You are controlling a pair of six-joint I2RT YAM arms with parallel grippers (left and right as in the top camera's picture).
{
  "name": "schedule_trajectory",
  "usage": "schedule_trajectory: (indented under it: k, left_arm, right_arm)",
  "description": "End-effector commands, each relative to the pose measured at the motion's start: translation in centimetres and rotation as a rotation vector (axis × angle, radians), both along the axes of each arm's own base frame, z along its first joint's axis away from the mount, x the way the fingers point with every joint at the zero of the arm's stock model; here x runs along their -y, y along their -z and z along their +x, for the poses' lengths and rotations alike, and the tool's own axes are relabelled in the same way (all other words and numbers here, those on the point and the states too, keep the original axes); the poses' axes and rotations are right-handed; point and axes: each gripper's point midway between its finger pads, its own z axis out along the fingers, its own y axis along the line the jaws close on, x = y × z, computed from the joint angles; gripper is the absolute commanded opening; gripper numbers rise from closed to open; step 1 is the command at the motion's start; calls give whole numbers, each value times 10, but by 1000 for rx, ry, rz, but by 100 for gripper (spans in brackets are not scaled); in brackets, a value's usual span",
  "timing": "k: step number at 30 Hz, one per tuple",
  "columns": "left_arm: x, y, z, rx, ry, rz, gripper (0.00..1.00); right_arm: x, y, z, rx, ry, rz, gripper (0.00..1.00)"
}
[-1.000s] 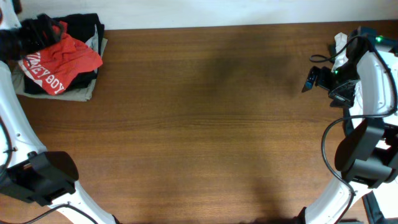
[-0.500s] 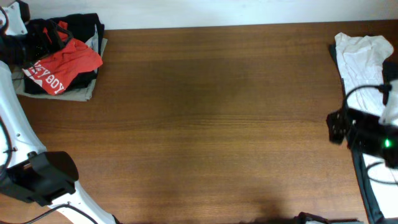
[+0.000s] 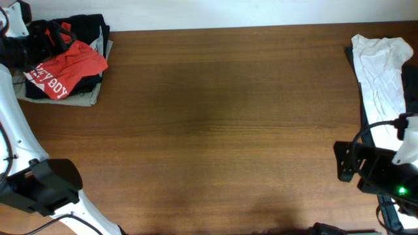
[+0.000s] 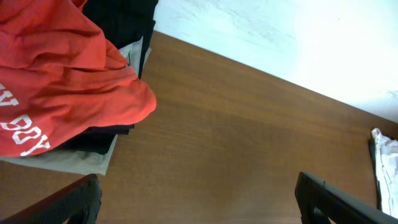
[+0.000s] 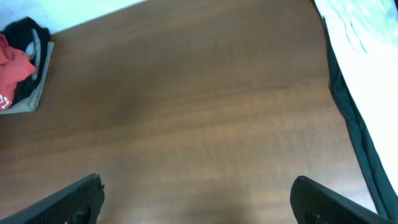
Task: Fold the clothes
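The clothes, a red-orange T-shirt (image 3: 68, 67) with white lettering, lie crumpled on top of a pile at the table's far left corner. In the left wrist view the T-shirt (image 4: 59, 87) fills the upper left. My left gripper (image 4: 199, 205) hangs open just beside it, above bare wood, with nothing between the fingers. In the overhead view the left gripper (image 3: 47, 38) sits at the pile's back edge. My right gripper (image 5: 199, 202) is open and empty above the table's front right part. From there the T-shirt (image 5: 12, 59) is small and far off.
Black and grey garments (image 3: 88, 91) lie under the T-shirt. A white garment (image 3: 379, 65) on a dark cloth lies along the right edge, and the white garment (image 5: 367, 43) also shows in the right wrist view. The wooden table (image 3: 215, 124) lies between them.
The right arm has swung from above the white garment at the back right down to the front right corner. The left gripper has stayed at the pile.
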Motion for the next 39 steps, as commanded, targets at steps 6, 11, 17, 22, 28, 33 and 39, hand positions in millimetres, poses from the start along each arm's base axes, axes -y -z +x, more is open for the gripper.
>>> schedule_trajectory:
  k: [6, 11, 17, 22, 28, 33, 39]
  left_arm:
    - [3, -4, 0, 14, 13, -12, 99]
    - [3, -4, 0, 14, 13, -12, 99]
    - [3, -4, 0, 14, 13, -12, 99]
    - [3, -4, 0, 14, 13, -12, 99]
    - [3, -4, 0, 14, 13, -12, 99]
    - [3, -4, 0, 14, 13, -12, 99]
    - [3, -4, 0, 14, 13, -12, 99]
  right_arm:
    - [-31, 105, 41, 342, -261, -122, 99]
    - [-61, 183, 66, 647, -382, -144, 99]
    - [-44, 184, 74, 827, -272, -225, 99]
    - [-31, 169, 72, 893, -193, -265, 99]
    - [-29, 167, 75, 961, -175, -276, 99]
    - [-28, 174, 77, 950, -176, -293, 99]
    - [-29, 215, 77, 786, -208, -274, 99]
